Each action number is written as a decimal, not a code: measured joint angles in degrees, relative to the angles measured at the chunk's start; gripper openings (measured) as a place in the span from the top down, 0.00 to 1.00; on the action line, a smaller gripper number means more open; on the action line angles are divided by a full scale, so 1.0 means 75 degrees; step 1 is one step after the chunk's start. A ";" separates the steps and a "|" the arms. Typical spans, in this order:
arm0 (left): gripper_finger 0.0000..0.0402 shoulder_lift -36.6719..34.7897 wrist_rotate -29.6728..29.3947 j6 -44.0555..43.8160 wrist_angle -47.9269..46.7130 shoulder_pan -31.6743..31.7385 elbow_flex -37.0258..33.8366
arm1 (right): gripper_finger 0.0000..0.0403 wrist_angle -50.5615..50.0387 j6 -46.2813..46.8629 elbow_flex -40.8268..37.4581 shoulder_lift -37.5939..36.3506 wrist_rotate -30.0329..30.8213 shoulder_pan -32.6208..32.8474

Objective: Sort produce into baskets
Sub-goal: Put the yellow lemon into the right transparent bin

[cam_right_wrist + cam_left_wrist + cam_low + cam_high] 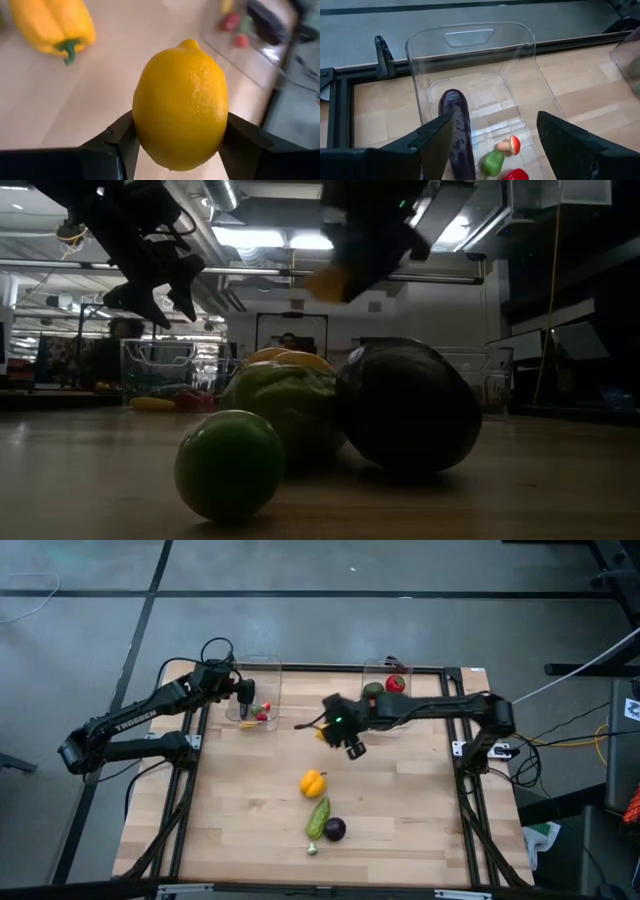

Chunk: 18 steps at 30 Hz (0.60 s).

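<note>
a lemon (180,105) is pinched between the fingers of the right gripper (338,732), lifted above the table's middle between the two clear baskets. the left gripper (245,692) hangs with fingers spread and empty over the left basket (470,37), which holds an eggplant (457,125) and small pieces. this looks like the carry step: next, the lemon likely needs moving over the right basket (383,665) and releasing.

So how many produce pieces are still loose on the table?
4: yellow pepper mid-table, cucumber just nearer the front, purple round piece beside it, small green round piece in front of them. Smaller pieces may be hidden.
</note>
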 joint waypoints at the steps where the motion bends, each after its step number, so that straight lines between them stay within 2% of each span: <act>1: 0.31 0.0000 0.0000 0.0032 -0.0004 0.0000 0.0000 | 0.47 -0.0134 0.0000 0.0000 -0.0198 0.0080 -0.0047; 6: 0.31 0.0000 0.0000 0.0087 -0.0003 0.0000 0.0000 | 0.47 -0.0728 0.0346 0.0000 -0.1171 0.0200 -0.0515; 11: 0.31 0.0000 0.0000 0.0084 -0.0003 0.0000 0.0000 | 0.47 -0.1588 0.0974 0.0000 -0.1867 0.0048 -0.1434; 16: 0.31 0.0000 0.0000 0.0081 -0.0003 0.0000 -0.0003 | 0.46 -0.2381 0.1394 -0.0010 -0.2042 -0.0392 -0.2646; 18: 0.31 0.0000 0.0000 0.0084 -0.0003 0.0000 -0.0003 | 0.46 -0.2190 0.1419 -0.0218 -0.2048 -0.0622 -0.3168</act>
